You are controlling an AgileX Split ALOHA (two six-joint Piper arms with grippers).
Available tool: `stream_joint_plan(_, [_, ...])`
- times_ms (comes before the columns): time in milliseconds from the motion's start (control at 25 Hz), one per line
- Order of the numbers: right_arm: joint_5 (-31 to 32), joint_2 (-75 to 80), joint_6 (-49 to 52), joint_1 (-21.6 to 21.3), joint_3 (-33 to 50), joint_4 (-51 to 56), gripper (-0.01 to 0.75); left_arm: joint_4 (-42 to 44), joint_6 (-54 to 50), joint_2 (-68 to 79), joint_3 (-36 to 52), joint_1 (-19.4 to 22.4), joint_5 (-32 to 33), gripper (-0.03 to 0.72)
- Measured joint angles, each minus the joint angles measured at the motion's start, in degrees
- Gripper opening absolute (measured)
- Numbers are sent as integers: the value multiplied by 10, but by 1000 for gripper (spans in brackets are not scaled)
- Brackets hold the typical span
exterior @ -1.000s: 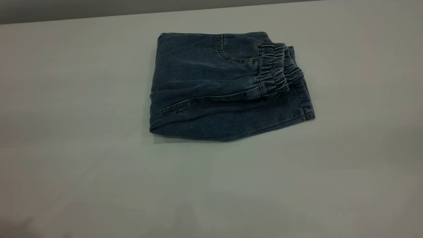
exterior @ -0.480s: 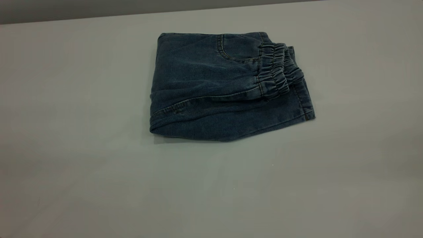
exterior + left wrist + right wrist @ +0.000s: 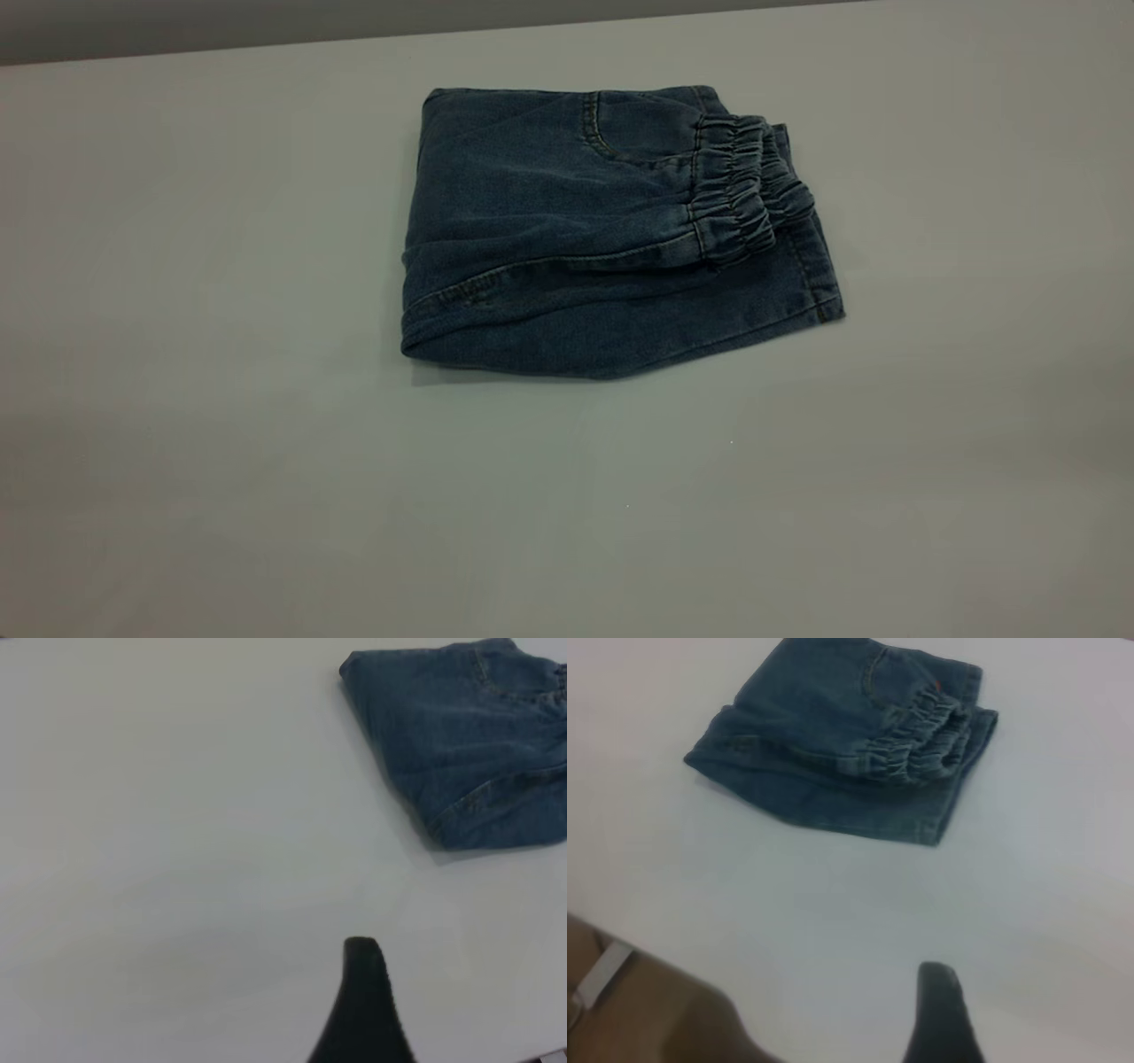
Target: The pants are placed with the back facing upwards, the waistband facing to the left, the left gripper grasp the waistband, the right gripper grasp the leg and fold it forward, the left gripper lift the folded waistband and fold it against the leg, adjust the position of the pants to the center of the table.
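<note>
Only one finger of the left gripper showed, a smooth black blade narrowing to a rounded tip. The right gripper showed likewise one dark, matte, round-ended finger, without markings.

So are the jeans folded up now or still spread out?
Folded. The jeans lie as a compact layered bundle on the table, the elastic waistband doubled over on top; neither gripper touches them.
</note>
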Motion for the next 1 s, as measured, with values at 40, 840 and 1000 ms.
stream_joint_plan(40, [0,0,0,-13,0,10,405,0,0,-2,0,0,-1,495])
stream_joint_plan(840, [0,-74,0,-250,0,31,405,-2,1,-43,-1,70,-1,494])
stream_joint_plan(1000, [0,-74,0,-250,0,31,405,-2,1,-43,-1,70,-1,494])
